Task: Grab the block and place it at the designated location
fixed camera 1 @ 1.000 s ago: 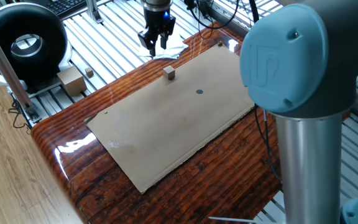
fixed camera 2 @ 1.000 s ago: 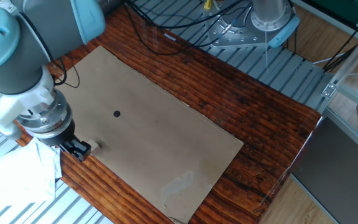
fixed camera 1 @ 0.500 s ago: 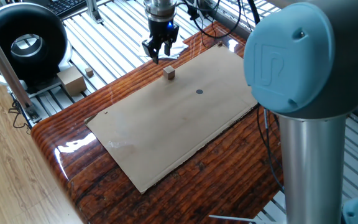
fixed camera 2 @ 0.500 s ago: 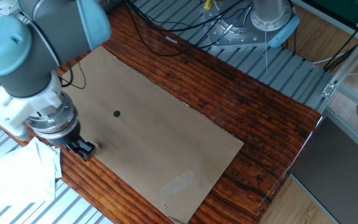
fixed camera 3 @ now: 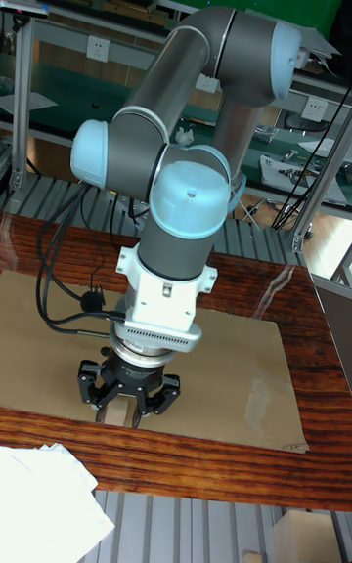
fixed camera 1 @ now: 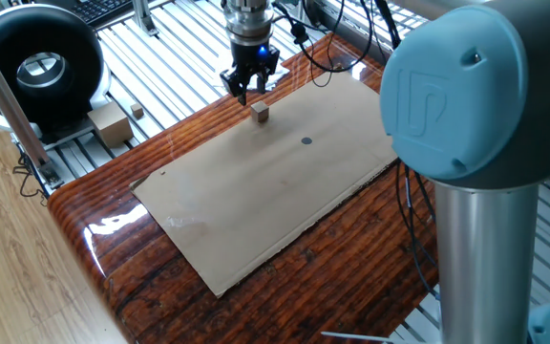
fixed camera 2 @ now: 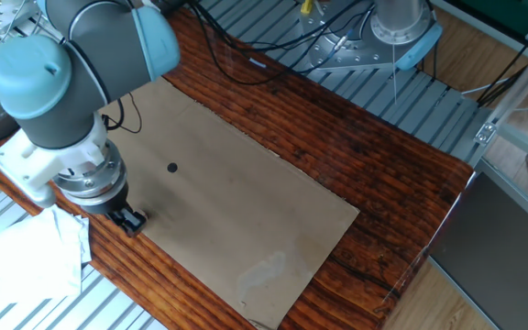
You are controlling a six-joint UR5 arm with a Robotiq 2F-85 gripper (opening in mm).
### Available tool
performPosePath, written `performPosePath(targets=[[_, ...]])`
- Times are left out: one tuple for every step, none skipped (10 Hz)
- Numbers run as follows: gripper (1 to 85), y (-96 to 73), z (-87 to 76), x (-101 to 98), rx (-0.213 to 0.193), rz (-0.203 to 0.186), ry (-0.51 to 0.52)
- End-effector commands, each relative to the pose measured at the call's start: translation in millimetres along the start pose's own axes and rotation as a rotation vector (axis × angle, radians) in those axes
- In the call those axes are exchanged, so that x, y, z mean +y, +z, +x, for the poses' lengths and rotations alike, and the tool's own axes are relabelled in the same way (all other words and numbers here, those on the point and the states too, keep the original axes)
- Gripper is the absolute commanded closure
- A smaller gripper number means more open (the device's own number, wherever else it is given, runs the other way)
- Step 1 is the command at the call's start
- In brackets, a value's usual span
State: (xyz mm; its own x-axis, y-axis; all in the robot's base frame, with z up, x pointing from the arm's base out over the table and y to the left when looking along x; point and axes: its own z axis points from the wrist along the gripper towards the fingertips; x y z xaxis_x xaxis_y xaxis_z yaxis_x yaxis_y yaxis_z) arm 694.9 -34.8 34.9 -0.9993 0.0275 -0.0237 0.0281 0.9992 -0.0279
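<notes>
The block (fixed camera 1: 260, 113), a tiny tan wooden cube, rests on the flat cardboard sheet (fixed camera 1: 256, 191) near its far edge. My gripper (fixed camera 1: 247, 95) hangs just behind and above the cube, apart from it, open with nothing between its fingers. The designated location (fixed camera 1: 306, 141) is a dark round dot on the sheet, a short way to the right of the cube. In the other fixed view the gripper (fixed camera 2: 130, 221) hides the block, and the dot (fixed camera 2: 172, 168) lies up and to the right of it. The tall fixed view looks onto the gripper (fixed camera 3: 127, 413) with its fingers spread, low over the sheet.
A black round device (fixed camera 1: 31, 62) and a larger tan box (fixed camera 1: 111, 122) sit off the table at the back left. White paper (fixed camera 2: 26, 261) lies beside the table edge near the gripper. The arm's blue and grey column (fixed camera 1: 466, 143) fills the right foreground. Cables (fixed camera 1: 351, 38) run behind the sheet.
The gripper has moved from behind the sheet's far edge down and closer to the block. The block and the dot have not moved.
</notes>
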Motion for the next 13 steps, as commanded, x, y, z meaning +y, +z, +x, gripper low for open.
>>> performPosePath(targets=[[37.0, 1.3, 4.3, 0.8, 0.004, -0.003, 0.038], [38.3, 1.3, 6.7, -1.1, 0.01, 0.006, 0.045], [40.3, 1.3, 8.9, -1.0, 0.018, 0.005, 0.051], [41.7, 1.2, 10.8, 1.8, 0.025, -0.008, 0.062], [43.0, 1.1, 11.5, 3.9, 0.029, -0.026, 0.065], [43.0, 1.1, 12.8, 4.3, 0.034, -0.029, 0.068], [43.0, 1.0, 13.9, 5.1, 0.038, -0.032, 0.07], [43.0, 1.0, 14.5, 4.5, 0.041, -0.029, 0.069], [43.0, 1.0, 14.7, 3.7, 0.043, -0.025, 0.069], [43.0, 0.5, 14.3, 2.8, 0.044, -0.025, 0.069], [43.0, -0.9, 14.5, 1.0, 0.052, -0.025, 0.066], [43.0, -2.5, 16.2, 1.0, 0.061, -0.023, 0.066], [43.0, -3.9, 16.4, 0.0, 0.062, -0.012, 0.068]])
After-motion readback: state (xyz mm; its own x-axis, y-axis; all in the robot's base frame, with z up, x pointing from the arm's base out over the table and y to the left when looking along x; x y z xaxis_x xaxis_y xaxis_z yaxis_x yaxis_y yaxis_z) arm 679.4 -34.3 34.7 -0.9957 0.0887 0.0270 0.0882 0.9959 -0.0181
